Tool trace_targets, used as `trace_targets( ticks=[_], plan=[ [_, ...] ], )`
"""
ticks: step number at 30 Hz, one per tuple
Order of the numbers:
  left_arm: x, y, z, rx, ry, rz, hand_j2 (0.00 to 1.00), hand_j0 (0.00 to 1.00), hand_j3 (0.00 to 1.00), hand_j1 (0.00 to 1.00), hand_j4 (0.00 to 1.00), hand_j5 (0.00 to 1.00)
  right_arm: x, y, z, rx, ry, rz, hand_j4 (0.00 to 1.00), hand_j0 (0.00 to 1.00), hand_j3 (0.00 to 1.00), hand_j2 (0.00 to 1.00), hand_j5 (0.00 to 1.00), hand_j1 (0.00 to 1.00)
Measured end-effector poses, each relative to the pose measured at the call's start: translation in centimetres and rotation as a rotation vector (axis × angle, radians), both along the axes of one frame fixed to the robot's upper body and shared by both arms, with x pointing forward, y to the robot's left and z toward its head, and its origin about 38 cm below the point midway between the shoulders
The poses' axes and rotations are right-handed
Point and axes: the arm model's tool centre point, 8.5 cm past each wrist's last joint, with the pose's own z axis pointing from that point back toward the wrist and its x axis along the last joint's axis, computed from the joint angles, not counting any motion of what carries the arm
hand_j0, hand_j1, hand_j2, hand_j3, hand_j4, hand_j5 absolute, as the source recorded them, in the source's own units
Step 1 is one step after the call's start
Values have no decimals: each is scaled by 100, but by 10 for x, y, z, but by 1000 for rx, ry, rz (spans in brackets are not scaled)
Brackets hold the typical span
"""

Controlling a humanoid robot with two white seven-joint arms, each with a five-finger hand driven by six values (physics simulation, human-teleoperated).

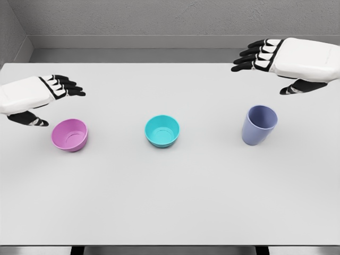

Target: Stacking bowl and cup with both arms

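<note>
On the white desk (pixel 170 212) three things stand upright in a row, each well apart from the next: a pink bowl (pixel 69 135) at 9 o'clock, a teal bowl (pixel 162 130) in the middle, and a purple cup (pixel 259 125) at 3 o'clock. Each has its mouth up and nothing shows inside it. The left hand (pixel 32 95) hovers at about 10 o'clock, just up and to the left of the pink bowl, palm down; its black fingers (pixel 66 85) are stretched out and a little apart, the thumb hanging below, and it holds nothing. The right hand (pixel 289 61) hovers at about 2 o'clock, above and beyond the purple cup, also palm down; its fingers (pixel 252 56) are stretched out, slightly apart, and empty. Neither hand touches a bowl or the cup.
</note>
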Motion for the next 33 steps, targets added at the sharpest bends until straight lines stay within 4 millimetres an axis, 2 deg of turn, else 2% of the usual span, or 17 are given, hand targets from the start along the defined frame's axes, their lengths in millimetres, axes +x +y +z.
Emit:
trace_targets(
  ticks=[5,8,9,12,13,14,18,20,25,33],
  plan=[
    [0,1,-1,7,4,3,100,100,100,100,100,100,0,1,4,-1,-10,2,100,100,100,100,100,100],
    [5,4,16,30,-25,6,100,100,100,100,100,100,0,-4,0,-1,4,-10,100,100,100,100,100,100],
    [5,6,21,65,-18,7,100,100,100,100,100,100,0,-5,0,-5,4,-14,100,100,100,100,100,100],
    [5,9,16,185,59,2,100,100,100,100,100,100,0,-15,2,-23,7,-38,100,100,100,100,100,100],
    [5,9,18,209,68,-1,100,100,100,100,100,100,-1,-18,0,-26,15,-48,100,100,100,100,100,100],
    [6,8,18,228,77,-4,100,100,100,100,100,100,-2,-21,-12,-27,48,-53,100,100,100,100,100,100],
    [8,1,28,309,87,-32,100,100,100,100,100,100,-1,-24,-15,-36,60,-62,100,100,100,100,100,100],
    [5,-10,24,353,110,-71,100,100,100,100,100,100,-1,-25,-19,-50,63,-66,100,100,100,100,100,100],
    [1,-33,1,391,159,-144,100,100,100,100,100,100,0,-23,-29,-102,68,-71,100,100,100,100,100,100],
    [5,-36,-12,403,183,-148,100,100,100,100,100,100,-2,-18,-50,-132,118,-53,100,100,100,100,100,100]
  ],
)
